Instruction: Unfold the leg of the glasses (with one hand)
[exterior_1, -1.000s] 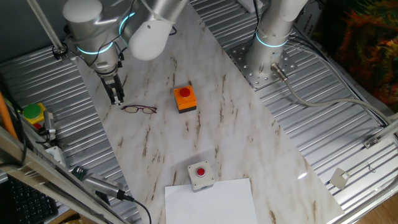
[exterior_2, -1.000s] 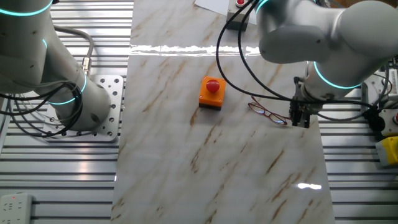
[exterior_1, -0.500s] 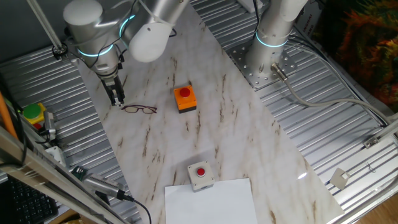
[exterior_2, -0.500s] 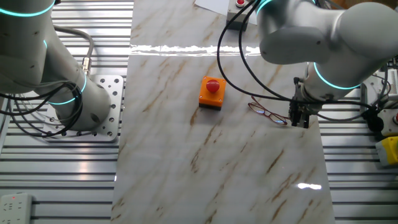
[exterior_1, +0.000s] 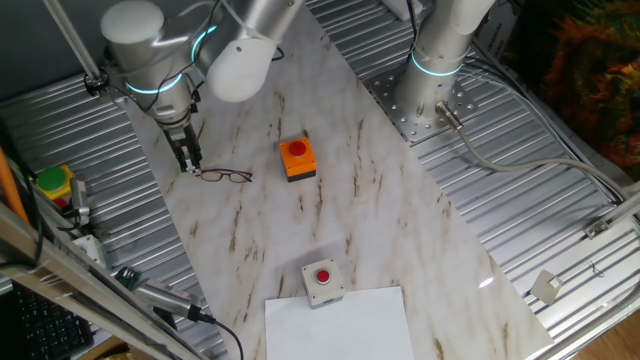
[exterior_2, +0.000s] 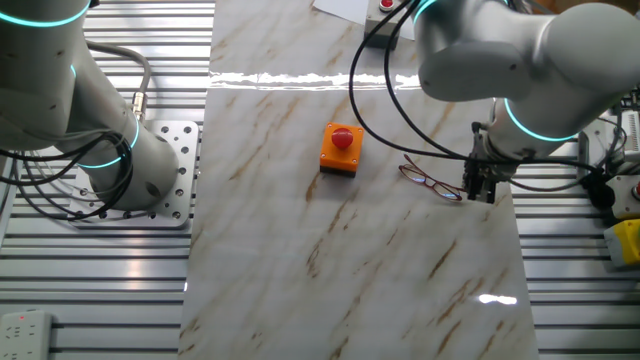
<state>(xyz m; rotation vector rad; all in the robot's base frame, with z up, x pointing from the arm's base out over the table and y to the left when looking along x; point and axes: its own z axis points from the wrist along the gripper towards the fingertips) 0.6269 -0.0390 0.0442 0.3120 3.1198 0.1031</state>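
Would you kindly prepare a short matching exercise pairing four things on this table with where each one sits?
Things:
1. glasses
2. orange box
3. grey button box
4. gripper

Places:
A. at the white sheet's edge
B. mid-table, red button on top
C. at one end of the glasses
D. flat on the marble, between gripper and orange box

Pairs: 1-D, 2-B, 3-A, 4-C
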